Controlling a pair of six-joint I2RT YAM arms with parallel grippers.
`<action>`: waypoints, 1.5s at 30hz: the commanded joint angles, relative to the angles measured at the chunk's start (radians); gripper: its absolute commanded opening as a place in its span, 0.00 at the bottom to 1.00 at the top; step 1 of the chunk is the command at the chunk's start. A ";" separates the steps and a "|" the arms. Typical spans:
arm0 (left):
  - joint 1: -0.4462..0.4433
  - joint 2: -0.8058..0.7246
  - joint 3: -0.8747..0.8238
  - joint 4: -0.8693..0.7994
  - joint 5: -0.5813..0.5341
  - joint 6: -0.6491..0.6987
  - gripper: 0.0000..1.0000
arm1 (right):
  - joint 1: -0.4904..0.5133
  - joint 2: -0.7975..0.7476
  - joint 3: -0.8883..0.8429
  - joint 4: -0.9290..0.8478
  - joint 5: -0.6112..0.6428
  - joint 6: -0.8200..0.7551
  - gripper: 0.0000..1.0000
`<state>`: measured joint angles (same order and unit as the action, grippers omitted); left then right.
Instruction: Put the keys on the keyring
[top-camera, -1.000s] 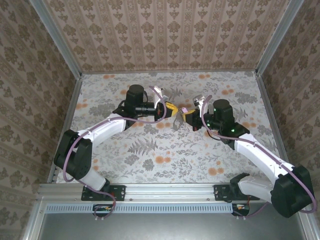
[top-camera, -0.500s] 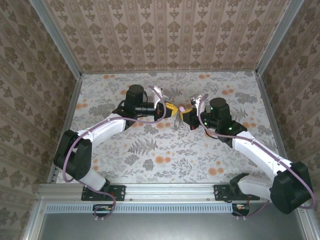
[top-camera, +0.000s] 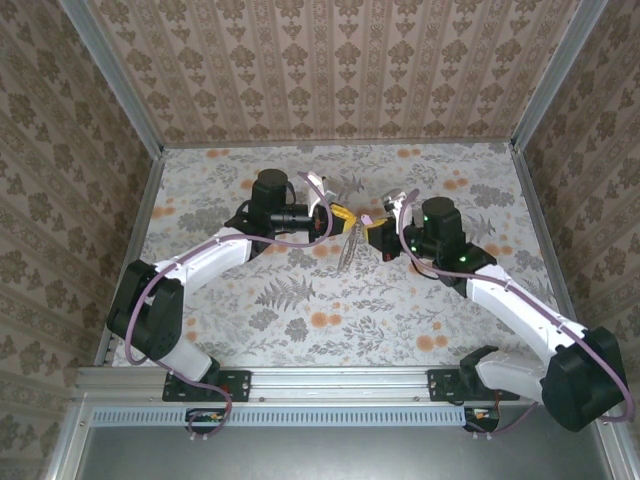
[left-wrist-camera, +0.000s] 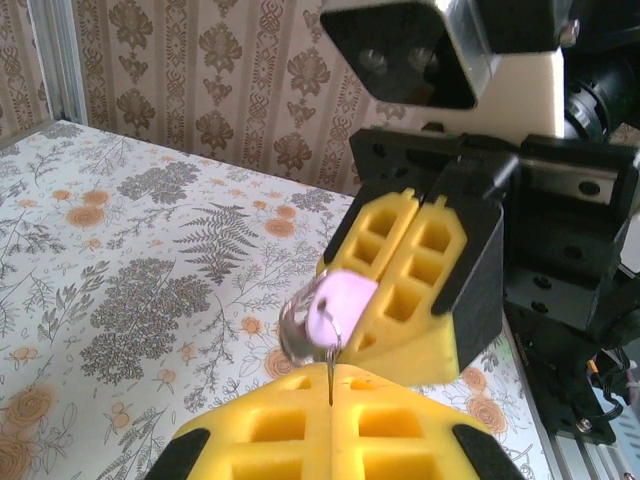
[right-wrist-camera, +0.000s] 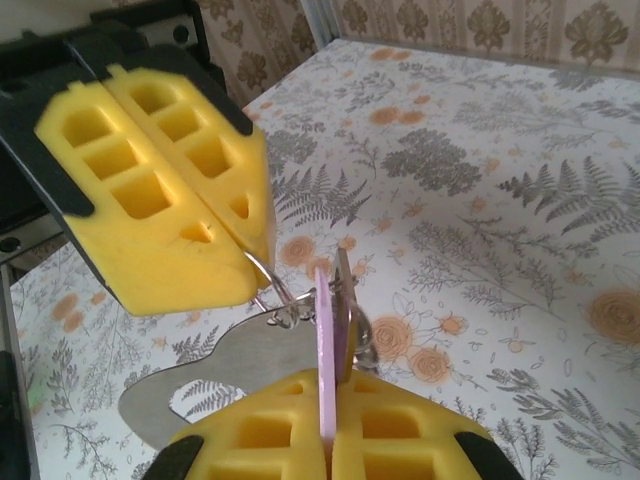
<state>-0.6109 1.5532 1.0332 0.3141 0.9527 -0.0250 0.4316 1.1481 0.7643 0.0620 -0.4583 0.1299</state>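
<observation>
Above surface (top-camera: 300, 320), left tool (left-wrist-camera: 330, 385) pinching keyring (top-camera: 346, 252), right tool (right-wrist-camera: 328, 400) pinching key (right-wrist-camera: 327, 330), we'd drop either if tools pull apart.

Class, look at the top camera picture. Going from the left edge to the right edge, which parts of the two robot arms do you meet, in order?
left arm's elbow joint → left arm's wrist motor → left gripper → right gripper → right arm's wrist motor → right arm's elbow joint
</observation>
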 joint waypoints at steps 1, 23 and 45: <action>0.000 -0.028 -0.001 0.014 0.012 0.014 0.00 | 0.033 0.024 0.036 0.022 0.005 -0.006 0.00; 0.001 -0.027 -0.006 0.021 0.015 0.007 0.00 | -0.034 -0.045 0.009 0.000 0.026 -0.007 0.00; 0.181 -0.242 -0.271 0.258 -0.446 -0.256 1.00 | -0.037 0.294 0.339 0.009 0.005 0.001 0.00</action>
<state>-0.4599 1.3506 0.7788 0.5415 0.6144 -0.2401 0.3992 1.3861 1.0248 0.0235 -0.4339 0.1272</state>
